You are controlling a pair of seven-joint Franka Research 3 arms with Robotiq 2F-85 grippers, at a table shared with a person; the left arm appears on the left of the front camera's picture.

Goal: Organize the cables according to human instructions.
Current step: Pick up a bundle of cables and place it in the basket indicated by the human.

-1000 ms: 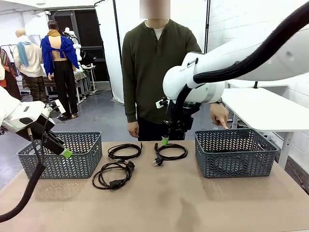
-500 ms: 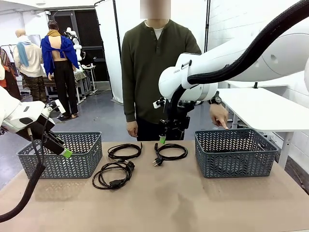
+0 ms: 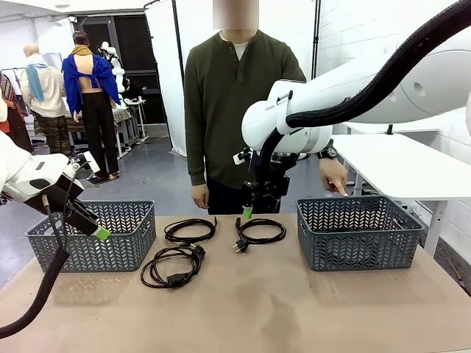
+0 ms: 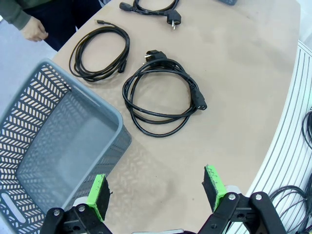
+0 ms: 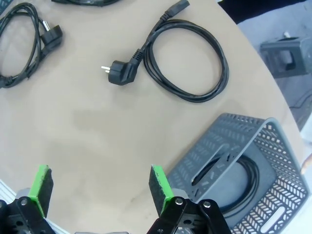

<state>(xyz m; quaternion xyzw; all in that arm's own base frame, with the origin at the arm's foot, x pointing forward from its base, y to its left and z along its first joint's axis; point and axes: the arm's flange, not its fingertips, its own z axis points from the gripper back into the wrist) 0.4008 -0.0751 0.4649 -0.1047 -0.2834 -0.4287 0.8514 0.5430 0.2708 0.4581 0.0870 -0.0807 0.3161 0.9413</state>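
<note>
Lying flat, cable [image 3: 262,231]; plug [image 3: 239,247] points robot's left.

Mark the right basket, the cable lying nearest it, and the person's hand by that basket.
right basket [image 3: 358,248], front view, on its near wall.
cable [image 5: 120,73], right wrist view, on its angled plug.
person's hand [image 3: 335,176], front view, on the back of the hand.

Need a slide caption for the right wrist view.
Open right end effector over table; coiled cable ahead, second cable inside the grey basket.
</note>
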